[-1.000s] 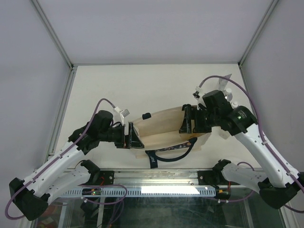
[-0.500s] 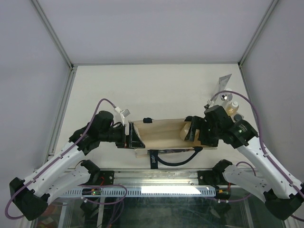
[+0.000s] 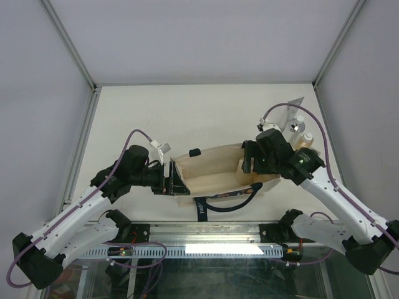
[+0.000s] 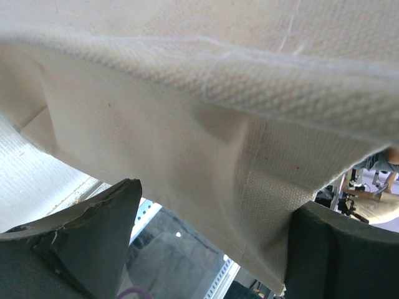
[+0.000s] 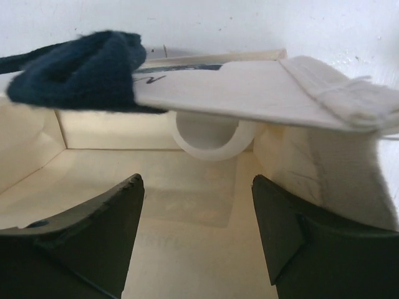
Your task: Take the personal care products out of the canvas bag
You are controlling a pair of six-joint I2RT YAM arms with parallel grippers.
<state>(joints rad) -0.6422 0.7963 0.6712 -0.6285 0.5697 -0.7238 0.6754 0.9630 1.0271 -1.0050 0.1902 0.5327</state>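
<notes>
Reaching into the bag (image 3: 212, 163), my right pincer (image 5: 196, 184) gapes open before a white cap (image 5: 206, 140) at centre frame. My left pincer (image 4: 215, 196) stands open too, with bag cloth between its fingers.

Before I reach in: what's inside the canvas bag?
One white round container shows deep inside the canvas bag, half under folded cloth and the navy handle. Anything else beneath that fold is hidden.
</notes>
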